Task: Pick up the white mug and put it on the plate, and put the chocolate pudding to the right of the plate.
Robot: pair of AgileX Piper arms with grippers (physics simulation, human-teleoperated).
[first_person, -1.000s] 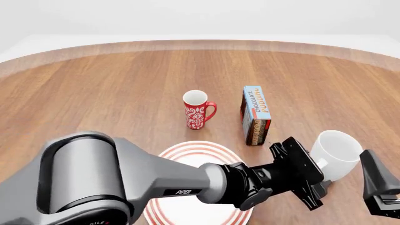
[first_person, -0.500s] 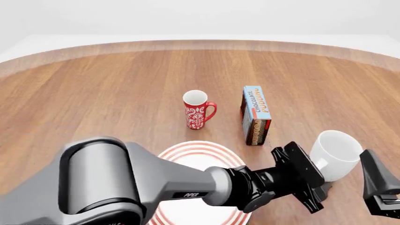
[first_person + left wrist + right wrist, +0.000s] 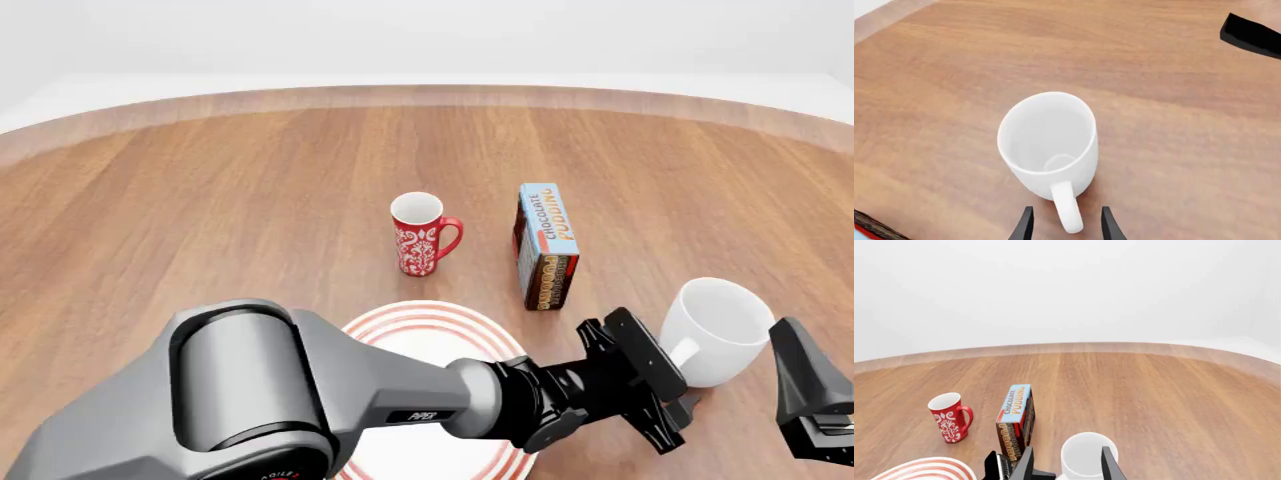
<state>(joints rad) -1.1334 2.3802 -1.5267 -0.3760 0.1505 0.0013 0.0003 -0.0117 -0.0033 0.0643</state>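
We see glossy ceramic white mug [image 3: 1048, 145], smooth wood-grain table [image 3: 240, 190], printed card pudding box [image 3: 545, 245], matt black plastic fingers [image 3: 1025, 226].

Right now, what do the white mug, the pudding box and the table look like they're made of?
The white mug looks like glossy glazed ceramic: it is smooth, thick-walled and softly shiny. The chocolate pudding looks like a printed cardboard carton, with flat faces, sharp edges and lettering. The table looks like wood, or wood-look veneer, showing long grain streaks with a dull sheen. It is a render, so these are guesses.
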